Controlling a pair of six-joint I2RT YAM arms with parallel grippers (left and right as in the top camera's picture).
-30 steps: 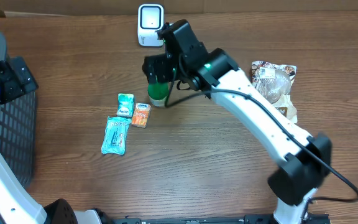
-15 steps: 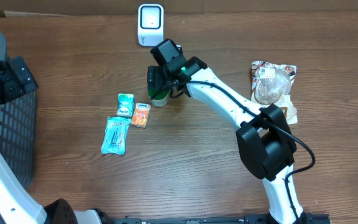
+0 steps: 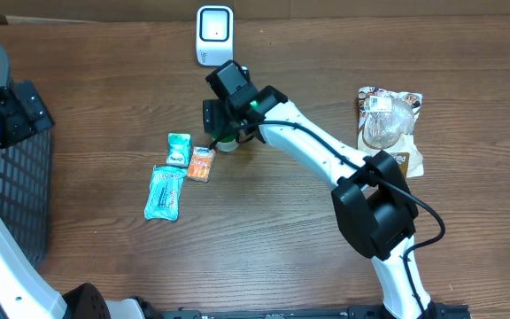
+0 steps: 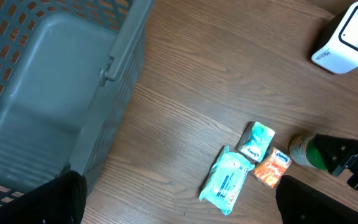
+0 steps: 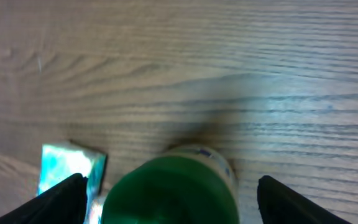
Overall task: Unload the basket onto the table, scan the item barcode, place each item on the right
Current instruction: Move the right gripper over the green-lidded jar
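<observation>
Right gripper (image 5: 176,200): you are seeing its fingers standing apart, flanking the green bottle (image 4: 307,153) without gripping | bottle: standing near the bench (image 3: 308,239) middle, before the scanner (image 3: 213,35); arm is hiding most overhead, label blurring | left gripper (image 4: 179,202): gaping, holding nothing

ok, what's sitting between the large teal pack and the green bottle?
The orange packet, close to the green bottle, and the small teal packet beside it. Left wrist view shows it best; overhead agrees.

right pincer (image 3: 220,122) | lowered over green bottle (image 5: 169,186) | jaws narrowing
</observation>
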